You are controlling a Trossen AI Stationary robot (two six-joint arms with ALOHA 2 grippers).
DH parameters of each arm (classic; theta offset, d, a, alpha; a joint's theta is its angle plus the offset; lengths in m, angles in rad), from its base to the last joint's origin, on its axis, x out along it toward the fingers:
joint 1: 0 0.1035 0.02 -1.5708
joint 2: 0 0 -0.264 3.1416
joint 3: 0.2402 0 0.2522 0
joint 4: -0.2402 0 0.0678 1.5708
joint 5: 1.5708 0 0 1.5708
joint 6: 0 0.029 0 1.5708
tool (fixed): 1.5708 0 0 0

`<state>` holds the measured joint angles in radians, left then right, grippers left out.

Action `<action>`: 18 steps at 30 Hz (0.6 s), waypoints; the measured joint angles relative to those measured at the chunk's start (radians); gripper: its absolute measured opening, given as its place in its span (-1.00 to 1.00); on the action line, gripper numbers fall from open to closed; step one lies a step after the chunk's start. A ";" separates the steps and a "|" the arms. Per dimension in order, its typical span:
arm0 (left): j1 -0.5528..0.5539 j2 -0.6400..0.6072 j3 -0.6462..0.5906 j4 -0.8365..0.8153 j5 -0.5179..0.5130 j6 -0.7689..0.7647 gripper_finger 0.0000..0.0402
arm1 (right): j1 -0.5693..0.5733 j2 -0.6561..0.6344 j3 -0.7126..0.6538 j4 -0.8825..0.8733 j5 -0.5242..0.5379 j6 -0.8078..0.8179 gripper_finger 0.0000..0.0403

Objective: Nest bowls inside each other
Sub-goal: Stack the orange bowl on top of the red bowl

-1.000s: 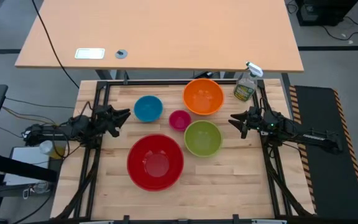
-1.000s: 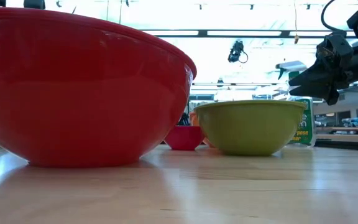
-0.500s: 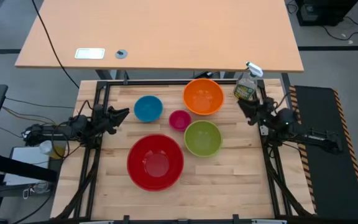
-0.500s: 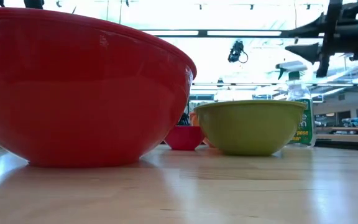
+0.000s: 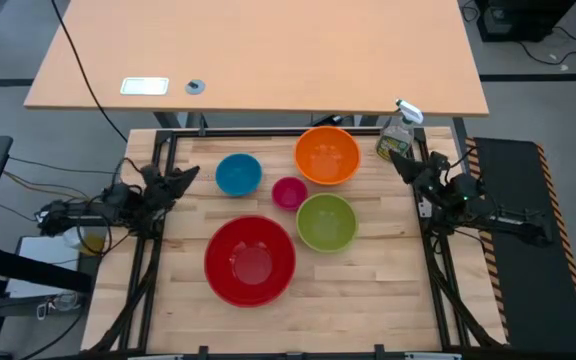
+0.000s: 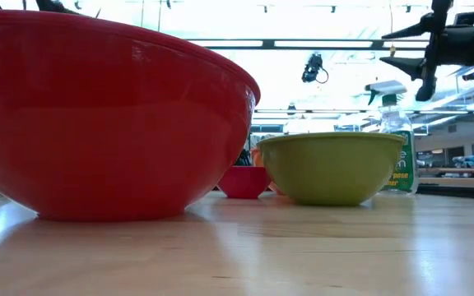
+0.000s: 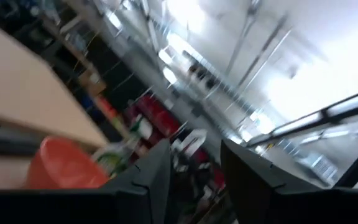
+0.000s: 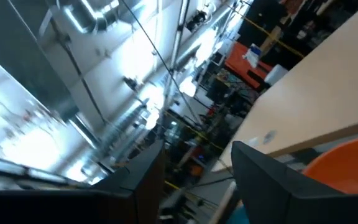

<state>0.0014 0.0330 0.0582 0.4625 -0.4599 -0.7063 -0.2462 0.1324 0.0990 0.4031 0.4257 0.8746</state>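
Note:
Five bowls stand apart on the wooden table, each on its base: red [image 5: 250,260] at the near middle, lime green [image 5: 326,222] to its right, magenta [image 5: 289,192], blue [image 5: 238,173] and orange [image 5: 327,155] farther back. My left gripper [image 5: 183,177] hovers open at the table's left side, left of the blue bowl, tipped upward. My right gripper [image 5: 400,160] hovers open at the far right, beside a spray bottle. It is high above the table in the low view [image 6: 397,51]. Nothing lies between either pair of fingers [image 7: 194,171] [image 8: 197,177].
A clear spray bottle [image 5: 396,138] stands at the table's far right corner, close to my right gripper. A black metal frame [image 5: 158,150] borders the table. Behind it is a light wooden desk [image 5: 258,60]. Bare wood [image 5: 368,300] lies at the near right.
My right gripper has risen, swung toward the table's far edge beside the spray bottle, tipped its fingers upward and rolled. My left gripper has tipped upward and rolled a little in place. The bowls have not moved.

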 joint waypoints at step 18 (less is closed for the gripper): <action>0.009 0.126 0.003 0.055 -0.178 -0.117 -0.28 | -0.006 0.506 0.212 0.111 -0.042 -0.192 -0.04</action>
<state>0.0101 0.1588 0.0608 0.5172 -0.6375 -0.8229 -0.2527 0.6388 0.3110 0.5137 0.3834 0.6827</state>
